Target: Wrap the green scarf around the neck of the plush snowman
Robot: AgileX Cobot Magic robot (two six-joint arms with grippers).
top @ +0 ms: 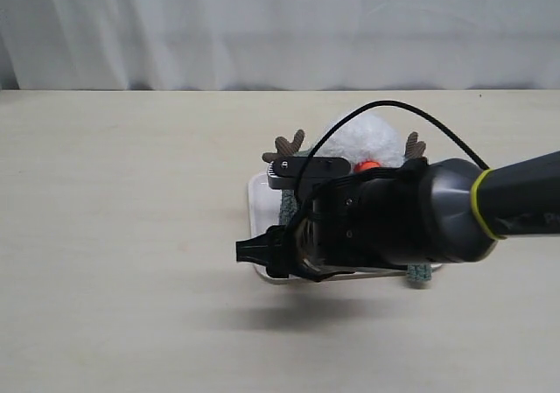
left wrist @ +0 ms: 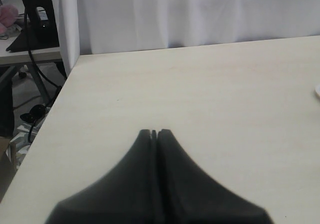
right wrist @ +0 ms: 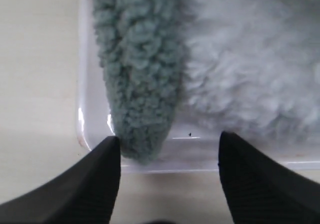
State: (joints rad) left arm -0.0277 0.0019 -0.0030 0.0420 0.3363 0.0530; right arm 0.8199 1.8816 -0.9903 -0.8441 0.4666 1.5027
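Hand of right arm (right wrist: 169,137) spread wide, empty, over green scarf (right wrist: 140,69) tip.

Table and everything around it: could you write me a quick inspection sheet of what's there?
Surface: pale table, bare where visible.
Job's things: plush snowman in a white tray, partly hidden by the right arm; green scarf lying alongside it in the tray.
Clutter: side table with black equipment and a pink thing, cables and a cardboard box, all beyond the table's left edge.
Grippers: right gripper open above the scarf's end; left gripper shut, empty, over bare table.
Cables: black cable arching over the right arm.
Surroundings: white curtain behind.
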